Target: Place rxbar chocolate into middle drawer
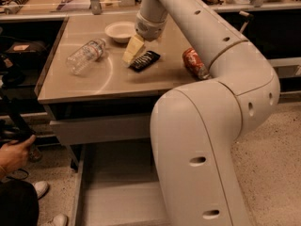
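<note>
On tan countertop (94, 86), approx. centre: rxbar chocolate (144, 60), black, lying flat. Gripper (129, 55) just left of bar, contact unclear; jaw state: can't tell. White bowl (121, 31) behind bar. Clear bottle (86, 55) on its side, well left of bar. Soda can (195, 63) right of bar. Middle drawer (113, 197) below and in front of bar, pulled open, grey bottom showing.
</note>
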Robot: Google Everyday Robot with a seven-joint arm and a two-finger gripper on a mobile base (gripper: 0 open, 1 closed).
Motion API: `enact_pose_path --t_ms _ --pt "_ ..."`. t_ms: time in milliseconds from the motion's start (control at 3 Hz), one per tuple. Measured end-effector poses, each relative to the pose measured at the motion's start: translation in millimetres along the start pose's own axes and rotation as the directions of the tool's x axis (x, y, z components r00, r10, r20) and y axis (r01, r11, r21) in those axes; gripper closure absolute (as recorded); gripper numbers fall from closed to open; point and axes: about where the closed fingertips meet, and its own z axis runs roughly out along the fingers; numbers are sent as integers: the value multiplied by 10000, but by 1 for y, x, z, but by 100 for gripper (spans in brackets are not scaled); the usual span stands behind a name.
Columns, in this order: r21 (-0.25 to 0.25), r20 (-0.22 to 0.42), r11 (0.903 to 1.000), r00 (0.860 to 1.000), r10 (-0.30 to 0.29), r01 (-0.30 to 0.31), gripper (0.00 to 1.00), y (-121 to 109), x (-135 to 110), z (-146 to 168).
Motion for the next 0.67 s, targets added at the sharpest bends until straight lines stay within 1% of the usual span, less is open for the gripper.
enact_pose_path --t_ms 333,667 --pt "-112 -51 9999 10000 -61 61 0 2 -4 11" --pt "-208 -178 9997 9998 -90 87 0 2 -3 24"
